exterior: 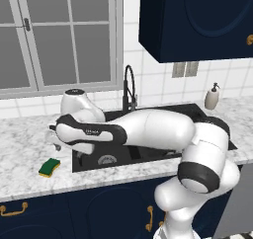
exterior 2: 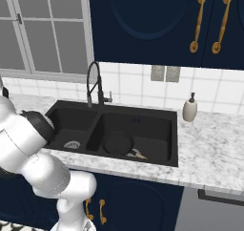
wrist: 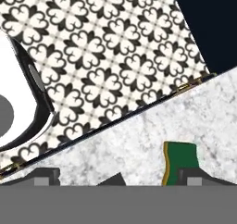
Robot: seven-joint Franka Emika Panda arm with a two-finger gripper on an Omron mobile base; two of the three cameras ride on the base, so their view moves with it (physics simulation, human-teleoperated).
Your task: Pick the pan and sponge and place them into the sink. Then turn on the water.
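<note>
The sponge (exterior: 49,167) lay on the bench just left of the sink (exterior 2: 143,111) (pan (exterior 2: 118,143) already inside), off to one side of the wide-spread, empty jaws.

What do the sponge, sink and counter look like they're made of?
Sponge: likely foam, matte, green layer over yellow base. Sink: black and matte, no glints, perhaps composite; drains look silvery metal. Counter: grey-veined white, marble or stone look. It's a render, so appearance only.
</note>
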